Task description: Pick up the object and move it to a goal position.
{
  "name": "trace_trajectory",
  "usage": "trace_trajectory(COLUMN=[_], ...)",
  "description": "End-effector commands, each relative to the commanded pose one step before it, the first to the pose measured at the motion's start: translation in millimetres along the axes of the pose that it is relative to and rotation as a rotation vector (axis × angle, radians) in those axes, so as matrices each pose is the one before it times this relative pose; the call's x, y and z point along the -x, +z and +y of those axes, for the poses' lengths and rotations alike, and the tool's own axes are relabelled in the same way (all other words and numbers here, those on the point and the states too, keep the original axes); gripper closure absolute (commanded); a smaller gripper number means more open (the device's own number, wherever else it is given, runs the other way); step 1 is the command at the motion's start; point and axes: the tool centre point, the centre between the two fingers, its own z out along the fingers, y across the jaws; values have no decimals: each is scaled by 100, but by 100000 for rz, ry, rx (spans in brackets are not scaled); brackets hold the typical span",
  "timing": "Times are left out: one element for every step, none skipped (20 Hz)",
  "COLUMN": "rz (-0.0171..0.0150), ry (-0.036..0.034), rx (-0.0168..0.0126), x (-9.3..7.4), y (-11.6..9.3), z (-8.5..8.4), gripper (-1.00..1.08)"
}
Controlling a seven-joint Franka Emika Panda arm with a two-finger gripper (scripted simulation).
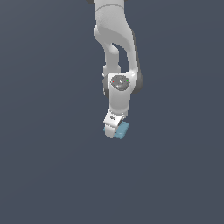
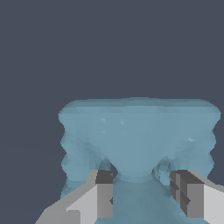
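The white gripper (image 1: 114,129) hangs just below the frame's centre in the exterior view, clamped on the light-blue object (image 1: 122,130) — in the wrist view the object (image 2: 139,140) sits between both fingers (image 2: 103,197).

object (image 1: 122,130) half hidden behind tool (image 1: 112,129)

Simulated scene — flat, featureless grey-blue backdrop (image 1: 43,175).
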Motion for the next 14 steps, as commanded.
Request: trace_trajectory(rz=[-28,-41,-45,-45,-50,-53,-55,-57,-59,-54,-54,-53,-49,-47], ry=[-63,1,2,3,5,6,8,10,13,13,14,16,15,16], rx=[-192,-141,-155,-155,-169,-175,-181,-180,-179,-160,-152,-144,-128,-119], x=[-1019,-468,-503,-536,-564,-588,-606,-621,-613,-574,-535,-497,-459,-422], y=[-1266,-581,-620,-666,-697,-724,-745,-764,-750,-704,-651,-599,-554,-506], z=[3,1,3,5,9,13,17,21,26,28,31,34,35,36], gripper=[108,108,108,108,108,108,108,108,108,108,108,108,108,108])
